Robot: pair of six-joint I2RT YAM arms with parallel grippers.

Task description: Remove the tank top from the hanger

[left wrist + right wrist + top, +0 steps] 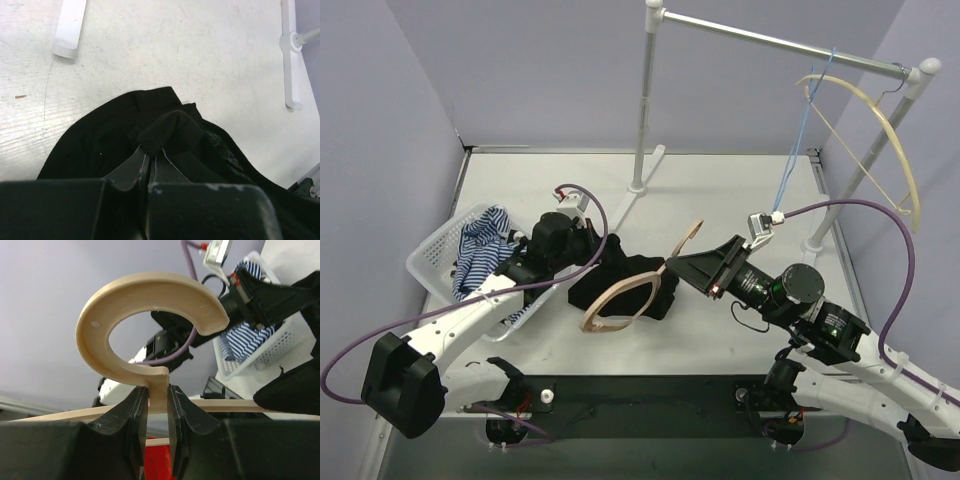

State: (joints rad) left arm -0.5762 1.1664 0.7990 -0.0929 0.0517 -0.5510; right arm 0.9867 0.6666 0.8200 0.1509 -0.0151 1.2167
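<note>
Tank top (pixel 630 268): black, lay bunched on the table (pixel 720 190) at mid-frame in the top view, just right of the basket (pixel 425 265). Filled the lower half of the left wrist view (pixel 90 150), with one fold humped up at centre.

Hanger (pixel 590 322): pale wood, ran slantwise across the heap from lower left to upper right, with the hook lifted clear of the cloth. Could not tell whether threaded through the straps or merely resting on top.

Left claw (pixel 588 250): reached over the basket's right rim to the upper left edge of the heap. Had fingers (pixel 132 167) pressed together on that raised fold, pinching the fabric between the tips.

Right claw (pixel 672 265): pointed in from the lower right and met the hanger at the heap's right edge. Had fingers (pixel 132 410) clamped on the neck just under the curved hook, one on each side, both touching the wood.

Basket: white mesh, at the left of the top view, touching the left arm. Held a striped cloth (pixel 480 245), blue and white, lying within the rim.

Rack (pixel 770 40): white tube frame, stood at the upper right of the top view. Carried a second hanger (pixel 895 135) and a blue cord (pixel 798 140), both hung from the rail, well apart from the heap.
</note>
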